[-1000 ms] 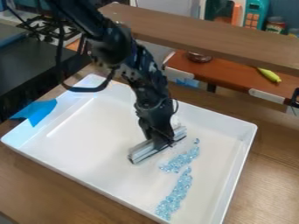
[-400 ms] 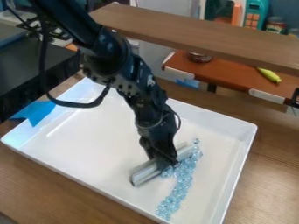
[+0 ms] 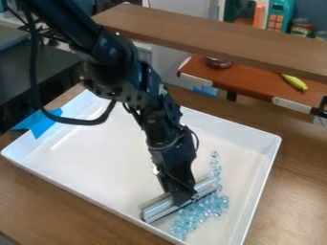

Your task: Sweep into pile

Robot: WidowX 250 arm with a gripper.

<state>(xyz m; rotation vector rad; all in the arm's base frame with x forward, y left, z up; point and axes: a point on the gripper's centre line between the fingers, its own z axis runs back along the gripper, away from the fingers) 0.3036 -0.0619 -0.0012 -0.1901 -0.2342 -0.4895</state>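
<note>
We see pale blue, glassy, see-through beads (image 3: 203, 210) heaped thickly to the near right of the claw (image 3: 183, 197), with a thin strand running to its far right. We have the claw closed on a silvery, ridged bar (image 3: 156, 209), which juts out either side of it, touching the beads in the white tray (image 3: 96, 158).

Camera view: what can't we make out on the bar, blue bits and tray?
- Bar, camera view: middle hidden by the gripper.
- Blue bits, camera view: too small and bunched to count; any under the bar are hidden by it.
- Tray, camera view: near corner cut off by the bottom edge.
</note>
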